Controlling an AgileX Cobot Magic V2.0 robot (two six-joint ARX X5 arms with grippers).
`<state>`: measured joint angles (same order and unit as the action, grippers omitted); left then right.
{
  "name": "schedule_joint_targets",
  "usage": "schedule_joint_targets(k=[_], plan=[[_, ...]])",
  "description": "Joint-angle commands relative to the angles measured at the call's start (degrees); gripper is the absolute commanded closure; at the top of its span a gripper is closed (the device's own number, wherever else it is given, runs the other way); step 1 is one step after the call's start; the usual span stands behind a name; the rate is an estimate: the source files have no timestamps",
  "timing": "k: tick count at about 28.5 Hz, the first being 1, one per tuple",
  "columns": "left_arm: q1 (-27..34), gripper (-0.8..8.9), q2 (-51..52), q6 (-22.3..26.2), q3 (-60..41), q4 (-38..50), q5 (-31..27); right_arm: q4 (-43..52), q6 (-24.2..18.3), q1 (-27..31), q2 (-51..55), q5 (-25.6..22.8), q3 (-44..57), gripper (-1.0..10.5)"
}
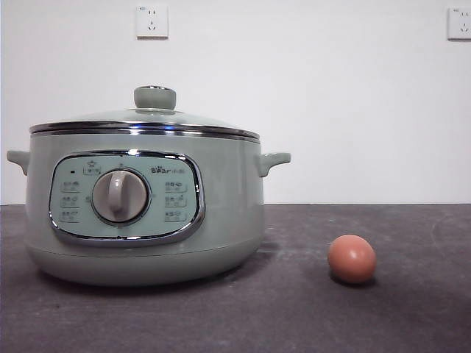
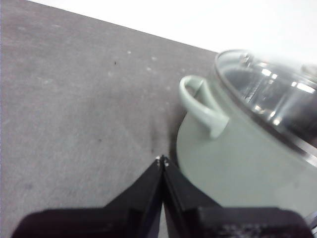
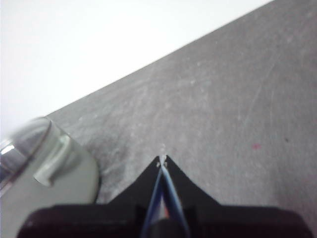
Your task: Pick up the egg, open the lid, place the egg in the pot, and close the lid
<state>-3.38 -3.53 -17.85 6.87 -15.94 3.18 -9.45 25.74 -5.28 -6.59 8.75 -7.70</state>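
On the dark table (image 1: 412,323), the egg (image 1: 352,258) sits beside the pot (image 1: 147,213), not touching it. The lid (image 1: 145,121) covers the pot. Both the left gripper (image 2: 162,161) and right gripper (image 3: 162,161) are squeezed closed, holding nothing.

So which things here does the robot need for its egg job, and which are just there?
Needed: egg; lid, sitting on the pot; pot; left gripper and right gripper, both shut and holding nothing.

Just there: two wall sockets, grey table.
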Motion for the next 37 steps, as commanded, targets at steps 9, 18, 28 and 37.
schedule_joint_targets(k=[9,18,28,37], plan=[[0.07,8.20,-12.00,-1.55,15.98,1.03,0.33,-0.04,-1.62,-0.04,-17.11,1.79,-14.56,9.6],[0.07,8.18,-26.60,1.64,29.62,-2.21,8.81,-9.25,-9.03,-0.04,-33.62,13.18,-28.46,9.5],[-0.07,6.34,-38.38,1.60,36.72,-3.02,21.29,-21.33,-16.63,-0.52,-45.16,19.76,-37.57,8.8],[-0.11,4.45,-38.93,0.90,37.94,-1.70,22.64,-21.44,-12.46,-14.78,-50.45,6.16,-37.59,5.2]])
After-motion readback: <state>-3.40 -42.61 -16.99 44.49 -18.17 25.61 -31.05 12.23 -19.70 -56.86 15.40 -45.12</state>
